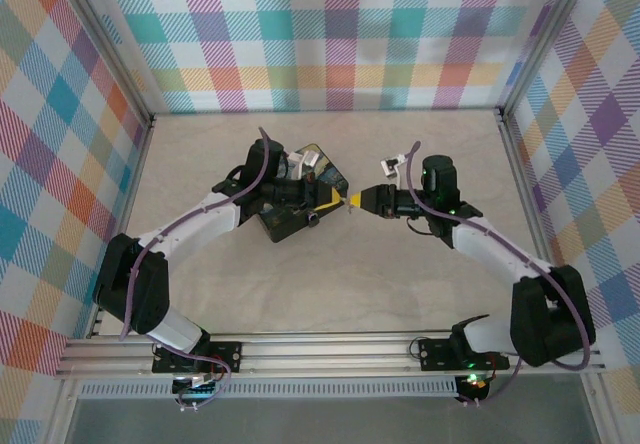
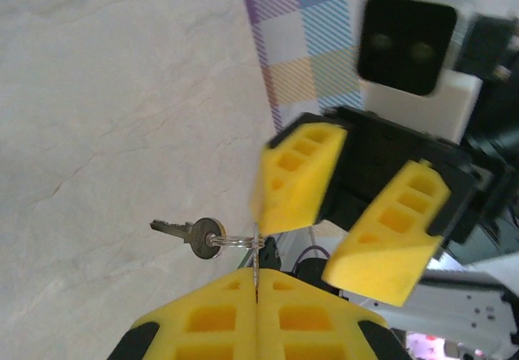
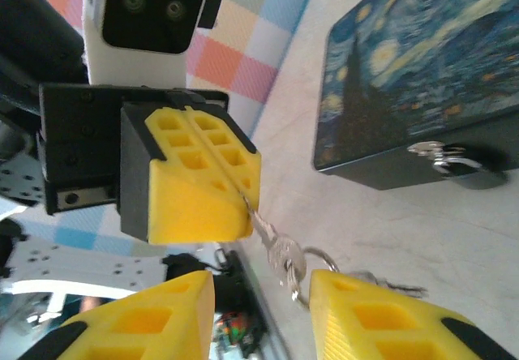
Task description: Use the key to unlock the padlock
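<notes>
Passing the key across in mid-air, with plenty that could slip.

Pinched by its blade, the key (image 3: pixel 274 246) hangs from the left gripper (image 3: pixel 241 204), whose yellow fingers are pressed together on it. A ring (image 3: pixel 318 256) and a spare key (image 2: pixel 186 231) dangle from its head. The right gripper (image 2: pixel 310 245) faces it with fingers spread either side of that bunch, gripping nothing. If those fingers come together on the ring or the spare, the wrong piece would go to the lock. If the left lets go too soon, the whole bunch drops onto the table (image 2: pixel 97 92). A skewed grip near the head may also leave the blade crooked for the keyhole. The padlock (image 3: pixel 442 159) hangs apart from all this, on the front edge of the blue box (image 3: pixel 422 68).
</notes>
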Tool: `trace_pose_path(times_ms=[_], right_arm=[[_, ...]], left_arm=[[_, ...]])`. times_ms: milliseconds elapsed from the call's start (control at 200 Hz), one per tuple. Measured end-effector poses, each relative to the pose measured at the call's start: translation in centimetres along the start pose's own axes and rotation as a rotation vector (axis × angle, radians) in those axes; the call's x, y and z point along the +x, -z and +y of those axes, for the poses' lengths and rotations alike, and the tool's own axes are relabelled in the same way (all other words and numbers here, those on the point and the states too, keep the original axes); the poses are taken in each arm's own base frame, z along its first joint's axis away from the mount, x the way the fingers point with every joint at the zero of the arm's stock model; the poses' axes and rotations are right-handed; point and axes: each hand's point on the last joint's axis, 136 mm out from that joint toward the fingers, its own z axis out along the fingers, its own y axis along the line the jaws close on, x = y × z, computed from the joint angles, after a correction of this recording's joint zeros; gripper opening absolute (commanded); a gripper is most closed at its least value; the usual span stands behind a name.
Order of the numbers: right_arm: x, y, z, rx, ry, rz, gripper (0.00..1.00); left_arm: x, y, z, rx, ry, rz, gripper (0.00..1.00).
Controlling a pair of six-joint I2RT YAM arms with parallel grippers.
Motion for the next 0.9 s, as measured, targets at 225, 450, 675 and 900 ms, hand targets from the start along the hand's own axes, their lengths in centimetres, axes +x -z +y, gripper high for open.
trace_pose_path(times_ms=[225,450,675,900], right_arm=[[-1.4,2.4,1.7,0.162,0.325,-0.139,0.33],[0.5,-0.6,3.1,0.175,0.691,-0.102,0.35],[-0.1,-1.6,1.5,0.272,0.937,-0.108,0.39],[0.4,-2.3,1.1,0.28,1.057,-0.071,0.39]], left_arm=[[0.2,0.2,2.7,-0.121,0.249,0.023,0.0],[0.1,0.5,2.5,-0.14,0.353,0.021,0.0],[0.3,0.5,2.6,-0.147,0.402,0.022,0.0],[0.1,0.5,2.6,-0.148,0.412,0.015,0.0]])
